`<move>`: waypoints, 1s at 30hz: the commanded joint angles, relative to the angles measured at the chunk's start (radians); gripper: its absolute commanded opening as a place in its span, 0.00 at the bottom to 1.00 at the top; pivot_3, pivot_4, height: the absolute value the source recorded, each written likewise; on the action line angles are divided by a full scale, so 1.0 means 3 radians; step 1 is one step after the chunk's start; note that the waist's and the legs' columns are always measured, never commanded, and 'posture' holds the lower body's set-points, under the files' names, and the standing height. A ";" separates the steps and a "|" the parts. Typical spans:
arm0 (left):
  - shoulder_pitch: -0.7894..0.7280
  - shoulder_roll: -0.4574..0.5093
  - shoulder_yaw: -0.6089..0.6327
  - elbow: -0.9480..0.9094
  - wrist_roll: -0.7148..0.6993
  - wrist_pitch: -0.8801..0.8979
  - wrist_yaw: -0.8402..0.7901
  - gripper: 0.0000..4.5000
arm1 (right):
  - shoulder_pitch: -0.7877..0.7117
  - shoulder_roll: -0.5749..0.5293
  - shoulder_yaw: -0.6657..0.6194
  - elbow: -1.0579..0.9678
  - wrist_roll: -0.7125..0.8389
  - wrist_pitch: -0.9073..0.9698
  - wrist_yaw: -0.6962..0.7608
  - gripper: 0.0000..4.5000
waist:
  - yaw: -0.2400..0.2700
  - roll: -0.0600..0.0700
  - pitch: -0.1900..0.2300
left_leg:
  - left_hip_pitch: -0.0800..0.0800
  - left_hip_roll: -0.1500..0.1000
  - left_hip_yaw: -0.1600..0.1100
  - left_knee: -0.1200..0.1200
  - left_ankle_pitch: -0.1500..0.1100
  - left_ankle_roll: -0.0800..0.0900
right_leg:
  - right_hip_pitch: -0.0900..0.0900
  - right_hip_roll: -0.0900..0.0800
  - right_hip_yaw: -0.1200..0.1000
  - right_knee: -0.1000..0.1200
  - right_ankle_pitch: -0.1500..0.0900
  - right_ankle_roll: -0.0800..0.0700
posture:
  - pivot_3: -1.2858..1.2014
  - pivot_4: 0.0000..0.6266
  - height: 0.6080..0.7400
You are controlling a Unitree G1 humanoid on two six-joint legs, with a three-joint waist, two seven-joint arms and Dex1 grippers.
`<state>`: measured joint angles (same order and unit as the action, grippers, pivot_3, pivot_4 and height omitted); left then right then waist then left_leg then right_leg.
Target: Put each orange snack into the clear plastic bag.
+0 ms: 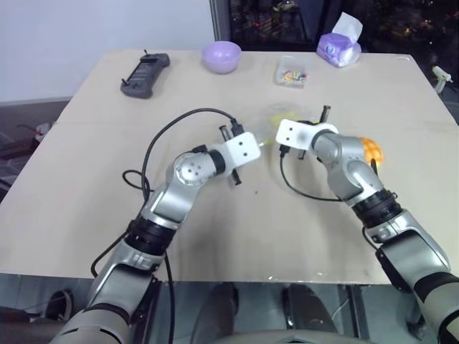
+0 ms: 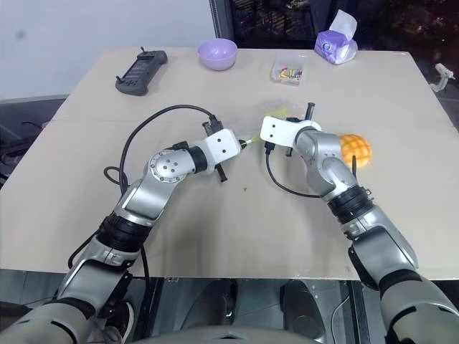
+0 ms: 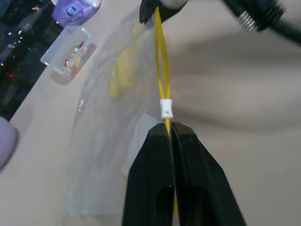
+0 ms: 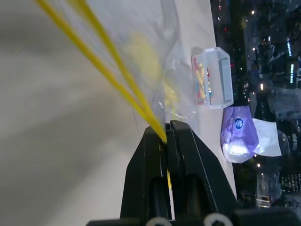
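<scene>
One beige table [image 1: 86, 215], carrying everything. On it, near mid-table between the two arms, one clear plastic bag [image 3: 113, 117], floppy, with two yellow zip strips [image 3: 162, 70] running along its mouth and a white slider where they come together. Left gripper [image 3: 170, 129] pinched shut on the yellow strip just behind that slider; right gripper [image 4: 168, 129] likewise clamped on the strip at the bag's other end, so the mouth stretches between the two. One orange snack [image 2: 356, 150], domed with a grid pattern, resting on the table just beside the right forearm, to its right, apart from the bag and outside it. Along the far edge, one each: black handheld controller [image 1: 145, 74] at far left, lilac bowl [image 1: 221, 56], small clear box [image 1: 291, 72] of colourful bits, purple tissue pack [image 1: 340, 47] with a white sheet sticking up. Round printed mark on the pack, possibly a logo, too small to read. No other legible writing.
</scene>
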<state>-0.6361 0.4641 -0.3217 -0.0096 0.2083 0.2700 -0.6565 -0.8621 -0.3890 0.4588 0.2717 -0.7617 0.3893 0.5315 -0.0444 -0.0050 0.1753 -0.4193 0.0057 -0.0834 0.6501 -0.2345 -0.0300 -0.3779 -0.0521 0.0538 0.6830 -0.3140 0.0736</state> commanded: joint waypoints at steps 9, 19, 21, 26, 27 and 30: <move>-0.0065 0.0027 0.0059 0.0148 0.0217 -0.0337 0.0198 0.01 | 0.0040 -0.0035 -0.0016 -0.0261 -0.0055 0.0009 0.0043 0.00 | 0.0000 0.0000 0.0000 | 0.0000 0.0000 0.0000 0.0002 0.0000 0.0000 | 0.0000 0.0000 0.0000 0.0002 0.0000 0.0000 | 0.52 0.24 1.00; 0.0084 -0.0028 0.0174 0.0085 0.0092 -0.0282 0.0179 0.45 | 0.0048 -0.0016 -0.0015 -0.0298 -0.0068 0.0017 0.0055 0.00 | 0.0000 0.0000 0.0000 | 0.0002 0.0000 0.0000 0.0004 0.0000 0.0000 | -0.0001 0.0000 0.0001 0.0009 0.0000 0.0000 | 0.52 0.24 1.00; 0.0088 -0.0024 0.0149 0.0100 0.0108 -0.0246 0.0152 0.49 | 0.0049 -0.0016 -0.0018 -0.0297 -0.0071 0.0017 0.0060 0.00 | 0.0001 0.0000 0.0000 | 0.0002 0.0000 0.0000 0.0004 0.0000 0.0000 | -0.0001 0.0000 0.0001 0.0011 0.0000 0.0000 | 0.52 0.24 1.00; 0.0113 -0.0112 0.0165 0.0051 0.0044 -0.0166 0.0142 0.49 | 0.0044 -0.0015 -0.0024 -0.0286 -0.0077 0.0020 0.0059 0.00 | 0.0001 0.0000 0.0000 | 0.0003 -0.0001 0.0000 0.0008 0.0000 0.0000 | -0.0001 0.0000 0.0001 0.0018 0.0000 0.0000 | 0.52 0.24 1.00; 0.0109 -0.0128 0.0181 0.0042 0.0027 -0.0150 0.0145 0.49 | 0.0048 -0.0018 -0.0025 -0.0286 -0.0077 0.0019 0.0059 0.00 | 0.0001 0.0000 0.0000 | 0.0004 -0.0001 0.0000 0.0009 0.0000 0.0000 | -0.0001 0.0000 0.0001 0.0019 0.0000 0.0000 | 0.52 0.24 1.00; 0.0074 -0.0159 0.0247 0.0021 -0.0009 -0.0167 0.0181 0.49 | 0.0065 -0.0021 -0.0021 -0.0299 -0.0084 0.0025 0.0066 0.00 | 0.0000 0.0000 0.0000 | 0.0004 -0.0001 0.0000 0.0009 0.0000 0.0000 | -0.0001 0.0000 0.0001 0.0020 0.0000 0.0000 | 0.52 0.24 1.00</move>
<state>-0.6021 0.4204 -0.2828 0.0489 0.2249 0.2313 -0.6146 -0.8423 -0.3888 0.4619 0.2296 -0.7774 0.3916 0.5518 -0.0443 -0.0049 0.1752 -0.4181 0.0054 -0.0833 0.6528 -0.2343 -0.0300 -0.3781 -0.0521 0.0542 0.6890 -0.3140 0.0736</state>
